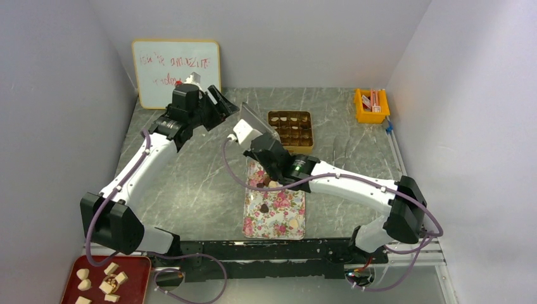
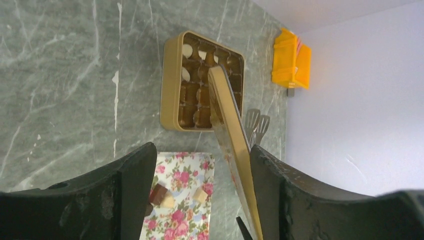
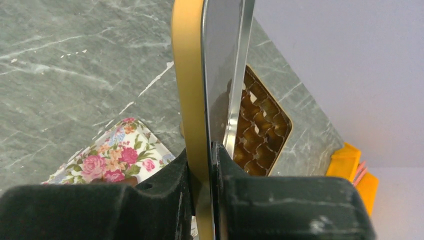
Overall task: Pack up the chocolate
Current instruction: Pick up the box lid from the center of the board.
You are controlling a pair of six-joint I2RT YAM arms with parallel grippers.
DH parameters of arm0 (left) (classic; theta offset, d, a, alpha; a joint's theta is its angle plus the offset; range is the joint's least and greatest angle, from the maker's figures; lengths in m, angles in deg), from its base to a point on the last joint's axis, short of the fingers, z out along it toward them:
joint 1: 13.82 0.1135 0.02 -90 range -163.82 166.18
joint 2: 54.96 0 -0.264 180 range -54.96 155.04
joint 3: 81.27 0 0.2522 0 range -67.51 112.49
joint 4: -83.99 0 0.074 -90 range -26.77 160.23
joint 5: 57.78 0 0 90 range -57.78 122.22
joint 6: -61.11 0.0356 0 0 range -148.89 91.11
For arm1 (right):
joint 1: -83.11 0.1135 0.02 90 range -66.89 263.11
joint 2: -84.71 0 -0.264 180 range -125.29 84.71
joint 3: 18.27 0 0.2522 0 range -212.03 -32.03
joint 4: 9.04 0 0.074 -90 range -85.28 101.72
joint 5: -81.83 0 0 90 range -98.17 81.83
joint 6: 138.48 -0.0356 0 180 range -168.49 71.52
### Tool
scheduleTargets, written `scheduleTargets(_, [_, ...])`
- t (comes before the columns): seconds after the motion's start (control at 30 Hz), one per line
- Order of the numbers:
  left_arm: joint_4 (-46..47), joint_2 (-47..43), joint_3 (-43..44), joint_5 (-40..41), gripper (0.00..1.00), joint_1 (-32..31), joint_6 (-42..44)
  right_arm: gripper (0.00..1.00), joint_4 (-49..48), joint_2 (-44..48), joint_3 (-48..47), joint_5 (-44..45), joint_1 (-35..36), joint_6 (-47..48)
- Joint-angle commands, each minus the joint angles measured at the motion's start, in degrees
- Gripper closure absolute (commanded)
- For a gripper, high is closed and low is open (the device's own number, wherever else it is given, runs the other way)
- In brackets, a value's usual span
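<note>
Clamped tight on the lower rim of the box lid (image 3: pixel 220 60) with the right gripper (image 3: pixel 205 160), holding it upright and edge-on above the far end of the floral tray (image 1: pixel 256 225). Spread wide and gripping nothing with the left gripper (image 2: pixel 202 162), raised over the far left of the marble tabletop (image 1: pixel 190 183), near the whiteboard (image 1: pixel 176 73). Beyond the lid, flat on the marble, the gold compartment box (image 2: pixel 172 85), a few cells showing cream or brown pieces, others seemingly vacant. On the floral tray, loose, some touching one another, several pieces of the chocolate (image 1: pixel 263 207): one dark heart mid-tray, a tan one toward the near corner, a few more partly hidden under the right wrist. Probably very light and hard-shelled, yet easy to scuff or crack, smooth and prone to squirting out of a pinch. Best taken across the widest flanks, straight from above, with a narrow spread and gentle pressure. Lid thin, stiff, glossy, likely to slip if tilted; better set down first.
</note>
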Motion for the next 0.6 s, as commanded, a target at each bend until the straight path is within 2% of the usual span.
scheduleTargets(0.0, [6.2, -0.9, -0.5, 2.8, 0.26, 0.7, -0.5, 1.0, 2.5, 4.4, -2.9, -4.8, -3.0, -7.6])
scheduleTargets(0.27, [13.5, -1.7, -3.6, 6.8, 0.25, 1.3, -3.6, 1.0, 6.8, 6.6, -4.1, -17.5, -10.8, -16.7])
scheduleTargets(0.57, [26.0, -1.2, -11.0, 6.0, 0.29, 1.5, -6.0, 1.0, 5.7, 6.6, -6.7, -42.4, -28.9, -36.0])
